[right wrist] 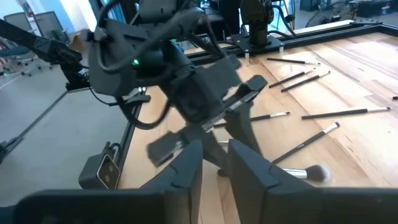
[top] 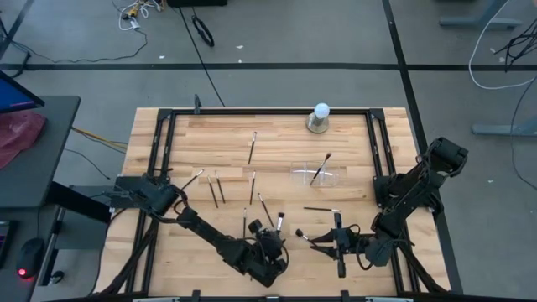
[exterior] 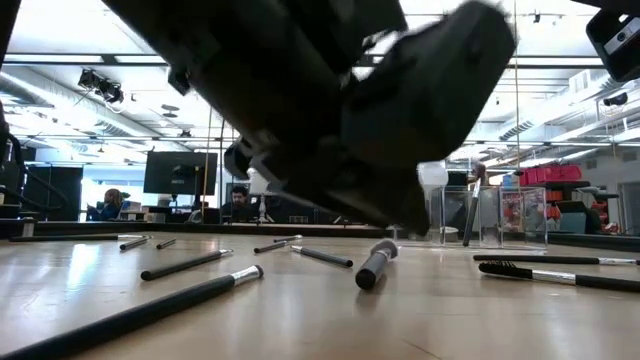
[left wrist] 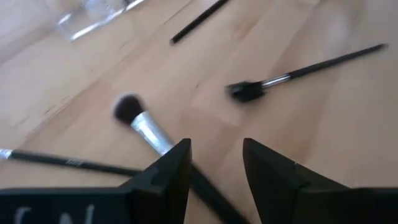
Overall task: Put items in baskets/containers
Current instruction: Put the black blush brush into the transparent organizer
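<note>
The left end effector, fingers spread, hovers low centre over the silver-ferruled dark fluffy brush, handle running between them. The right end effector, slightly apart, is near.

pale smooth wooden table with visible grain; clear glossy plastic holder; brush with shiny metal ferrule, soft dark bristles, matt black handle.

near edge: both arms crowd | bare wood beside holder
</note>
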{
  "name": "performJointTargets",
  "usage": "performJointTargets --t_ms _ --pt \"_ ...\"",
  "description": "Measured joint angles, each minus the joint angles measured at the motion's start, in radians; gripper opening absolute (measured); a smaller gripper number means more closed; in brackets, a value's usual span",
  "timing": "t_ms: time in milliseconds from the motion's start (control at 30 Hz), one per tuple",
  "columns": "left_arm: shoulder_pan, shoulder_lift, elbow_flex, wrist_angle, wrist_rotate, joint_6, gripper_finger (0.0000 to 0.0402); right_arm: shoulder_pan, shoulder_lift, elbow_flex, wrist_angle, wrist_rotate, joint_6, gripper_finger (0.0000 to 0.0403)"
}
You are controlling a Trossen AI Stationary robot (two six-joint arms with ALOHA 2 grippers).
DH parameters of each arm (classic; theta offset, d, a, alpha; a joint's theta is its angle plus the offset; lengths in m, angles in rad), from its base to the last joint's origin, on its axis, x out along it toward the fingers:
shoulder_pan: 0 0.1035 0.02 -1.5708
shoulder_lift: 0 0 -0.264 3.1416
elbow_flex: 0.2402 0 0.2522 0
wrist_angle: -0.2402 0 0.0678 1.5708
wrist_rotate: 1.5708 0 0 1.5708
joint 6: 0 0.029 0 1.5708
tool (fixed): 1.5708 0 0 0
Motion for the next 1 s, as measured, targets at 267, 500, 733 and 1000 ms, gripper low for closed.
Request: performJointTargets --t_ms 267,500,733,1000 --pt "0.027 0.031 0.0 -0.069 0.072 -0.115 0.0196 0.0 0.0 0.0 -0.008 0.0 0.009 0.0077" --pt "0.017 0.052 0.004 -0.059 0.092 -0.116 0.01 0.005 0.0 0.0 -0.014 -0.001 0.009 0.0077" --pt "0.014 0.046 0.002 -0.075 0.096 -0.094 0.0045 0.008 0.0 0.0 -0.064 -0.002 0.02 0.0077" --pt "-0.017 -0.054 -0.004 -0.097 -0.047 -0.028 0.0045 -0.006 0.079 0.0 -0.119 -0.003 0.171 0.009"
